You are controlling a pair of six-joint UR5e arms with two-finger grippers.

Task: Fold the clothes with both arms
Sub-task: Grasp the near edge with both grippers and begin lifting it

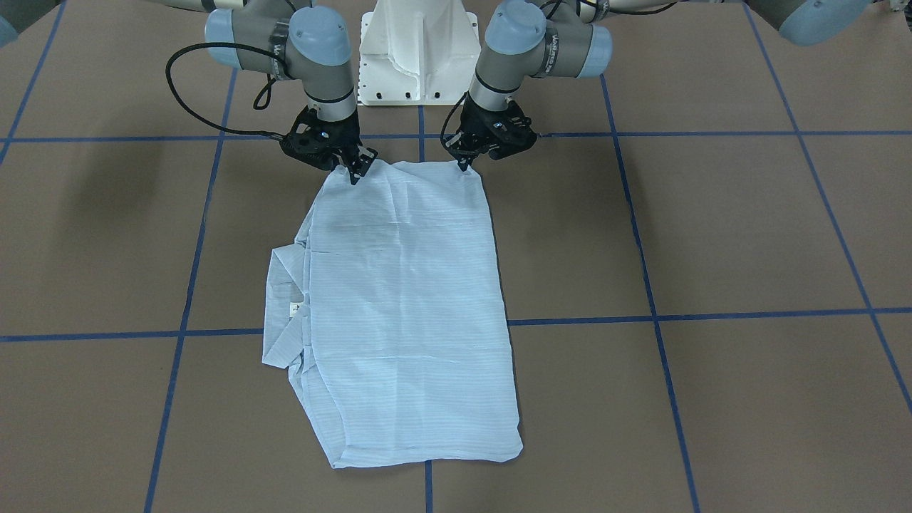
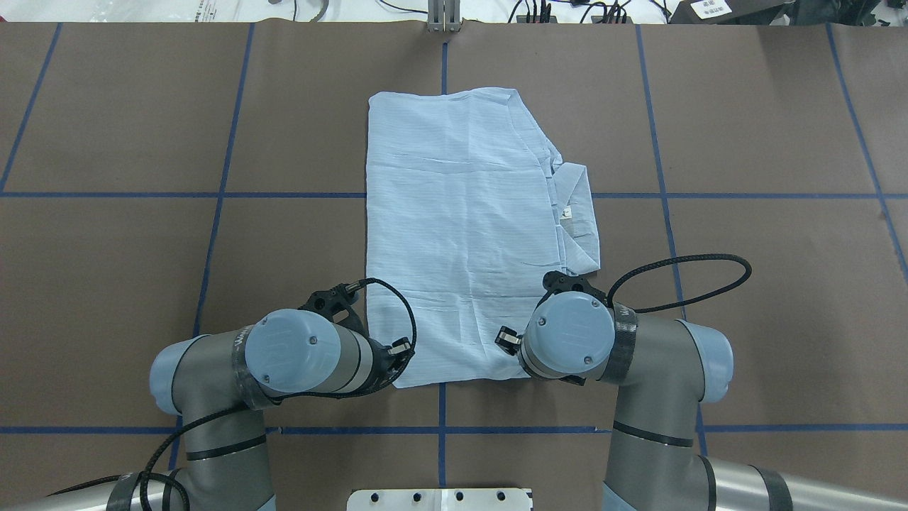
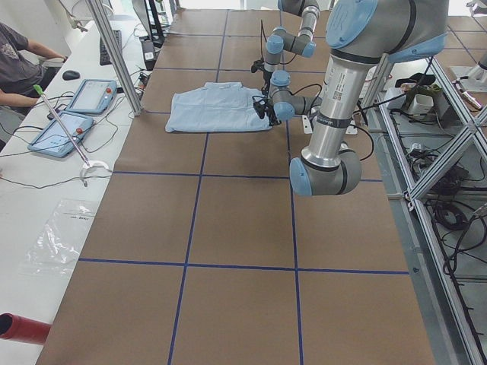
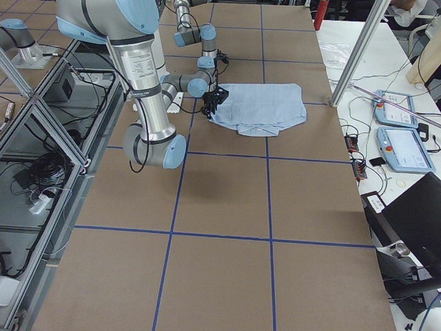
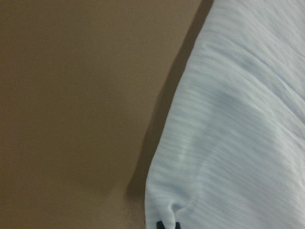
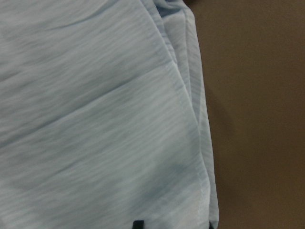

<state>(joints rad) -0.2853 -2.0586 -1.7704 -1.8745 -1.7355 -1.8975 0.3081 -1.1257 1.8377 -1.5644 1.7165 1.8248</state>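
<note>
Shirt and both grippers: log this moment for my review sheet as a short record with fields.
shirt: flat on the table, folded into a long rectangle
collar: sticks out on the robot's right side, white label showing
left gripper: shut on the shirt's corner nearest the robot, on its own side
right gripper: at the other near corner, cloth at its fingertips, closure unclear

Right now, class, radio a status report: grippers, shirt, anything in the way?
Left gripper shut on near corner of shirt. Right gripper open at the other near corner. Shirt flat, collar toward robot's right. Nothing lying on it.
</note>
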